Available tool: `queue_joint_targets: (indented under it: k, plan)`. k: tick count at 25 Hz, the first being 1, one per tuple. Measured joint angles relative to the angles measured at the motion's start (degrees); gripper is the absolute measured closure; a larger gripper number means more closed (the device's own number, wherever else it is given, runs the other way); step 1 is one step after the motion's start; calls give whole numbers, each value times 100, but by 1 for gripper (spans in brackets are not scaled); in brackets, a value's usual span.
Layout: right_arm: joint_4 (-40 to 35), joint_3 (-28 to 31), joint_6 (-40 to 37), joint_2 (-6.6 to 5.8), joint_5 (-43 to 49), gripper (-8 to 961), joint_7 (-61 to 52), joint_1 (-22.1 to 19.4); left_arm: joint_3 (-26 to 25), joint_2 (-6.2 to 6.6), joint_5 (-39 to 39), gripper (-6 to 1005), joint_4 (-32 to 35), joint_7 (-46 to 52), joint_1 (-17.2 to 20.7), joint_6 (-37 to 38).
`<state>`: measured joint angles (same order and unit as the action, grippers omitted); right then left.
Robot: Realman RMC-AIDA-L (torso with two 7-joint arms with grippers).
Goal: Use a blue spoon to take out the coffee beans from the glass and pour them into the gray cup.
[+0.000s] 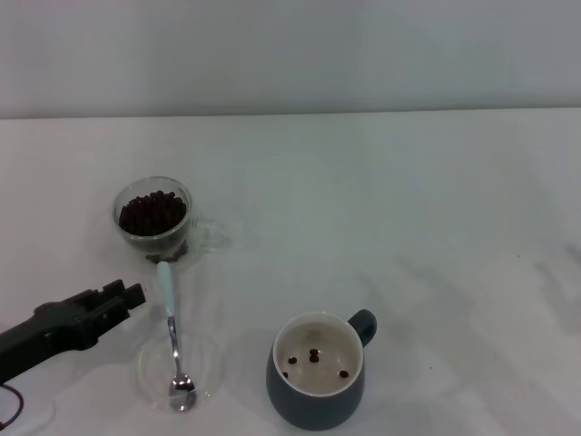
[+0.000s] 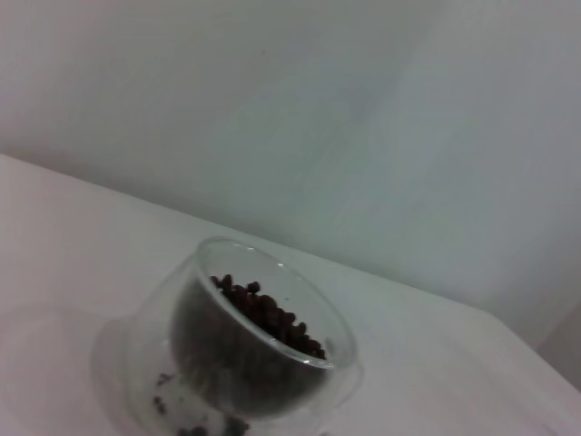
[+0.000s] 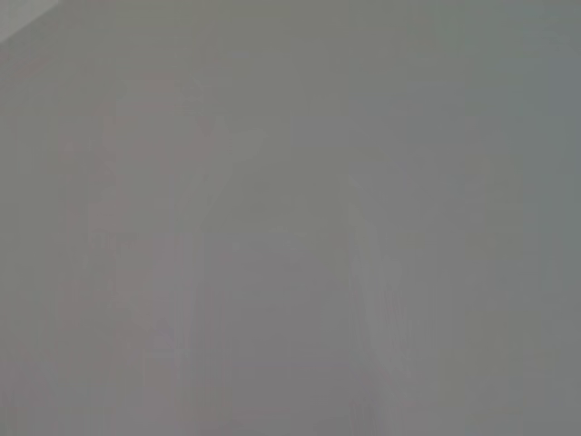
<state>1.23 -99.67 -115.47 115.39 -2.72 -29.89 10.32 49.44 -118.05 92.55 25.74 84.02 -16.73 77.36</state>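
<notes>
head view: the left gripper (image 1: 134,294) reaches in from the left edge of the white worktop (image 1: 436,209), its tip just beside the pale handle of the blue spoon (image 1: 172,336) and apparently not touching it; whether its fingers are parted or closed cannot be told. the spoon lies with its metal bowl resting in a shallow clear dish (image 1: 177,371) near the front edge, its handle pointing back toward the glass (image 1: 154,220). the glass stands left of centre, well filled with coffee beans (image 1: 152,213); a few stray beans lie at its foot. the gray cup (image 1: 318,370) sits near the front edge, right of the dish, with only a few beans on its cream floor (so most of the transfer appears to remain).

left wrist view: the glass (image 2: 245,350) and its beans (image 2: 268,313) fill the lower part of the picture, tilted by the camera's angle.

the right gripper is out of view; its wrist camera shows only a blank gray surface.

step in hand, as judged: drawing back from the spoon after letting go of it. a good new grasp would close on the handle's upper part, keeping the bowl level, and lift clear of the dish rim before turning toward the glass.
</notes>
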Motion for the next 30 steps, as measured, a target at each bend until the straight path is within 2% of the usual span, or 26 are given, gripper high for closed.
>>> queue_joint_targets:
  k: [7, 14, 15, 19, 30]
  plan:
    - [-53, -20, 41, 1, 0, 372, 0, 2, -283, 13, 0, 546, 75, -221, 155, -40]
    - [-106, -170, 60, 1, 0, 373, 33, 13, -897, -8, -2, 466, 141, -947, 325, -21]
    - [-125, -212, 60, 0, 0, 373, 41, 14, -1254, -28, -26, 454, 144, -1363, 386, -3]
    - [-201, -375, 67, 0, 14, 373, 88, 19, -1616, -58, -135, 457, 133, -1799, 412, 14]
    - [-569, -814, 351, 4, 343, 375, 366, 64, -1687, -75, -1381, 465, -176, -3157, 247, -75]
